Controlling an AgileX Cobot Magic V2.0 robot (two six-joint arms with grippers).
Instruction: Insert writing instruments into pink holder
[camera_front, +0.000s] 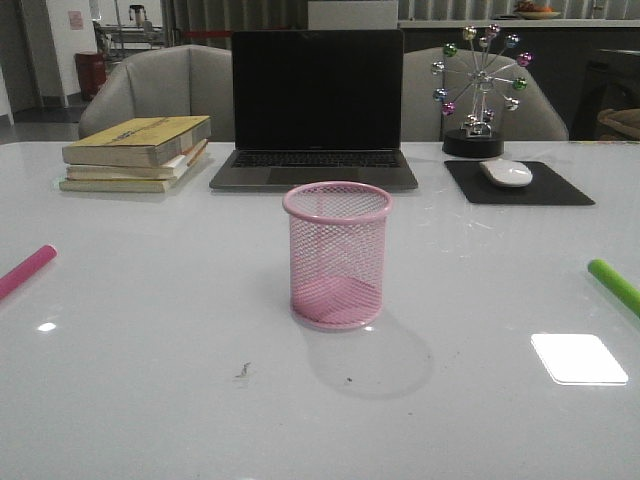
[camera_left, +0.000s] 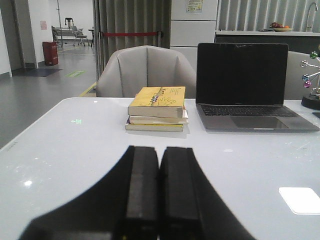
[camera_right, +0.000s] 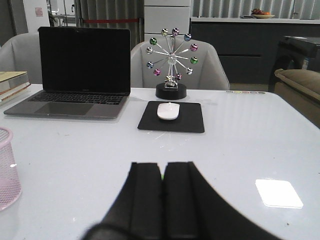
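The pink mesh holder (camera_front: 338, 255) stands upright and empty in the middle of the white table; part of the holder (camera_right: 7, 167) also shows in the right wrist view. The magenta pen (camera_front: 27, 270) lies at the table's left edge. The lime green pen (camera_front: 615, 285) lies at the right edge. Neither gripper shows in the front view. My left gripper (camera_left: 159, 150) is shut with nothing between its fingers, high over bare table. My right gripper (camera_right: 163, 165) is shut too. A thin green sliver (camera_right: 162, 176) of the pen shows past its fingertips.
A stack of books (camera_front: 140, 152) sits at the back left and an open laptop (camera_front: 315, 110) behind the holder. A white mouse (camera_front: 506, 172) on a black pad (camera_front: 560, 190) and a ferris-wheel ornament (camera_front: 478, 90) stand at the back right. Chairs line the far side.
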